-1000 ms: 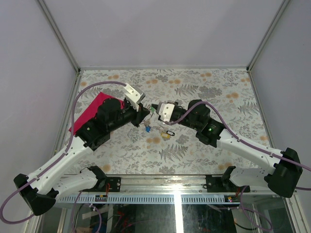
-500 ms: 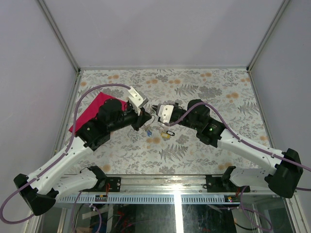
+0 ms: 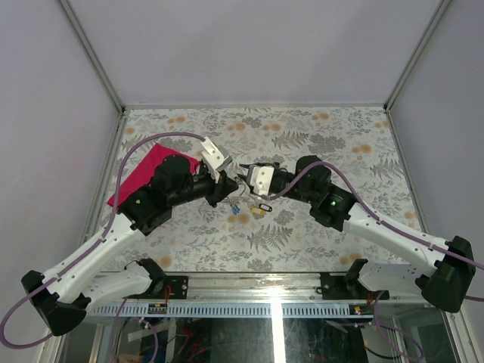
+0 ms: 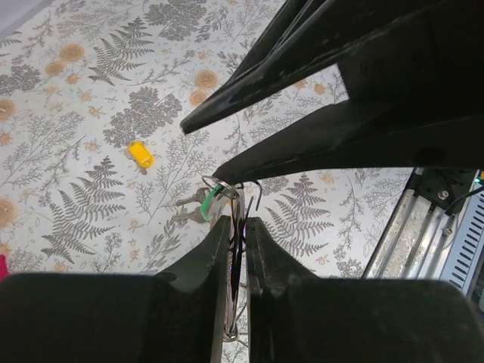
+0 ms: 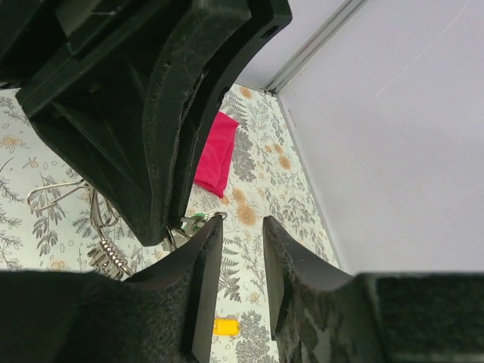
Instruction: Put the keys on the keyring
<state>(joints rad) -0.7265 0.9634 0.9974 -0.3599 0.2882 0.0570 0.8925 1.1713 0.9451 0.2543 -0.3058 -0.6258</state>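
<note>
My left gripper (image 3: 230,186) and right gripper (image 3: 243,178) meet tip to tip above the mid-table. In the left wrist view the left gripper (image 4: 234,224) is shut on a thin silver keyring (image 4: 237,243). A silvery key with a green tag (image 4: 212,199) hangs at its tip, just under the right gripper's black fingers (image 4: 325,144). In the right wrist view the right gripper (image 5: 242,224) is open with nothing between its fingers; its left fingertip is beside the green tag (image 5: 197,218). Blue-tagged keys (image 3: 236,206), a black tag (image 3: 264,206) and a yellow tag (image 3: 258,214) show below the grippers.
A red cloth (image 3: 142,175) lies at the left under the left arm. The keyring's wire loops (image 5: 51,195) and coil are held up in the left gripper above the fern-patterned table cover (image 3: 318,136). Grey walls enclose the table on three sides.
My left gripper has moved right and turned toward the right gripper. The right gripper has drawn back a little to the right and opened, but the fingertips still nearly touch.
</note>
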